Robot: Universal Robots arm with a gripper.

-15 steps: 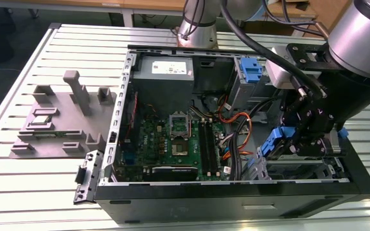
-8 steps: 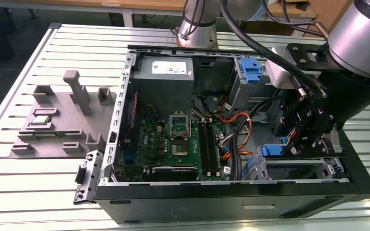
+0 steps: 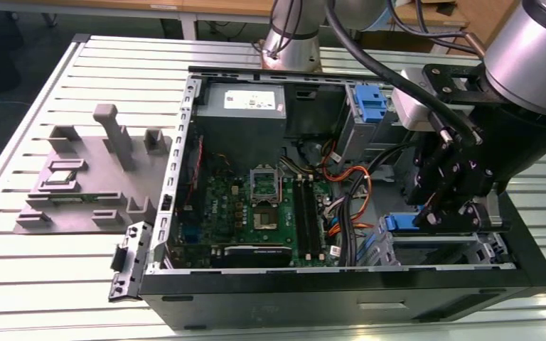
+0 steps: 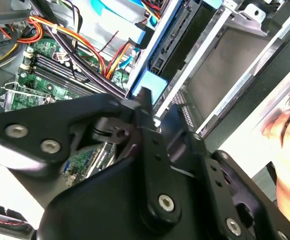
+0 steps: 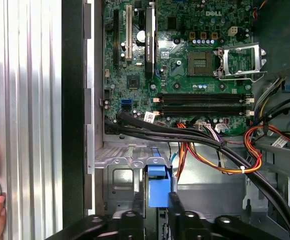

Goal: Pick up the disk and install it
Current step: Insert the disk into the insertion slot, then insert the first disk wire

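Disk [image 5: 157, 181] stands edgewise, the claw [image 5: 155, 199] open at its blue end.

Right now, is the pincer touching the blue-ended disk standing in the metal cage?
Not touching. In the first wrist view the disk's blue end sits between the pincer's open fingertips, with a gap beside it.

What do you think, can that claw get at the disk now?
Likely yes: the gripper looks open at the blue end of the disk at the drive cage, and the cables lie off to the side.
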